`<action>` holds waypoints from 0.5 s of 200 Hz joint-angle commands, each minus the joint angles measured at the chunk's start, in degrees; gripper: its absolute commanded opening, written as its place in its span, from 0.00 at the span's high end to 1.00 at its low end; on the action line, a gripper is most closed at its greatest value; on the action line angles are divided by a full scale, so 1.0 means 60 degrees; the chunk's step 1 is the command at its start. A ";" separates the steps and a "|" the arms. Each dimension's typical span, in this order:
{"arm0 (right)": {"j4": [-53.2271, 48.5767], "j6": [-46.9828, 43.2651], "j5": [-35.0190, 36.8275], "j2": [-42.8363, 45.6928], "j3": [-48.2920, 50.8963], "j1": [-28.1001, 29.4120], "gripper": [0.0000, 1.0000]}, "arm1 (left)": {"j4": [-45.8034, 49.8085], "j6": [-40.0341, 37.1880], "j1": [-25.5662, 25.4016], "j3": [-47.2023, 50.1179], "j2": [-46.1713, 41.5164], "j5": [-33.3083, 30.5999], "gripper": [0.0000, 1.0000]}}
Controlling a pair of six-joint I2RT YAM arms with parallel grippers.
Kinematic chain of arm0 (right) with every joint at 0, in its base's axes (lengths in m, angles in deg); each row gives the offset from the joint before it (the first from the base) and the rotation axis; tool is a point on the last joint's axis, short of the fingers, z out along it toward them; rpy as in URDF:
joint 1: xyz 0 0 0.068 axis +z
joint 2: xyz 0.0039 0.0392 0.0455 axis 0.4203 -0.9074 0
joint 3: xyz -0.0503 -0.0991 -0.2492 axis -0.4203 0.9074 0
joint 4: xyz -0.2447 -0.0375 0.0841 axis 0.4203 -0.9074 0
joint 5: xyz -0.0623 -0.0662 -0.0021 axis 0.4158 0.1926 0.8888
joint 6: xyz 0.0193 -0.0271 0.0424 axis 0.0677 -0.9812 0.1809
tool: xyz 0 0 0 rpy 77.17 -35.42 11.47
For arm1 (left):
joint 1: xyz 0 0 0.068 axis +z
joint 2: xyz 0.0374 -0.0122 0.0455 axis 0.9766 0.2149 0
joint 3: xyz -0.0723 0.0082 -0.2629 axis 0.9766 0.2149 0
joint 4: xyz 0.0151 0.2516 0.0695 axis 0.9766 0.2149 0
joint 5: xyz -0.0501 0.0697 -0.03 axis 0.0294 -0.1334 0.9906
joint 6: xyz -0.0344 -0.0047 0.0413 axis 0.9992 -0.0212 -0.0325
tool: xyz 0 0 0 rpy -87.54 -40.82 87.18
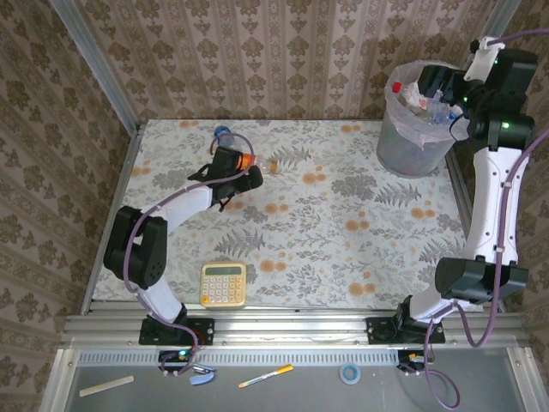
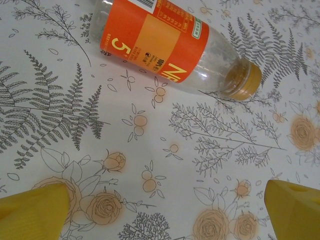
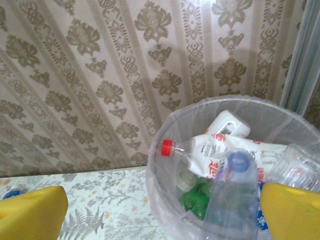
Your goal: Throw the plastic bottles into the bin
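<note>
Left gripper (image 2: pixel 162 212) gapes empty below a smooth clear orange-labelled bottle (image 2: pixel 155 42); right gripper (image 3: pixel 160 215) gapes empty over the round, film-lined bin (image 3: pixel 161 131) at right.

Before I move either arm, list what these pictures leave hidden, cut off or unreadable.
- Orange-labelled bottle: its base is cut off by the top edge of the left wrist view.
- Bin: in the right wrist view, the top bottles bury whatever lies lower, so no count is possible.
- Loose blue-capped bottle: it is too small in the overhead view to read its label.
</note>
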 commanded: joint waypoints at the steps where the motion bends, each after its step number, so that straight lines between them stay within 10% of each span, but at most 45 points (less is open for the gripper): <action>1: -0.0057 0.0229 -0.0621 0.0695 0.0620 0.0197 0.00 | 0.0136 0.0530 0.0286 -0.0468 0.0324 -0.0196 0.00; 100: 0.0032 -0.0089 -0.0476 0.2599 0.3843 0.1795 0.00 | -0.0496 0.1385 0.0506 -0.2031 0.1875 0.0520 0.00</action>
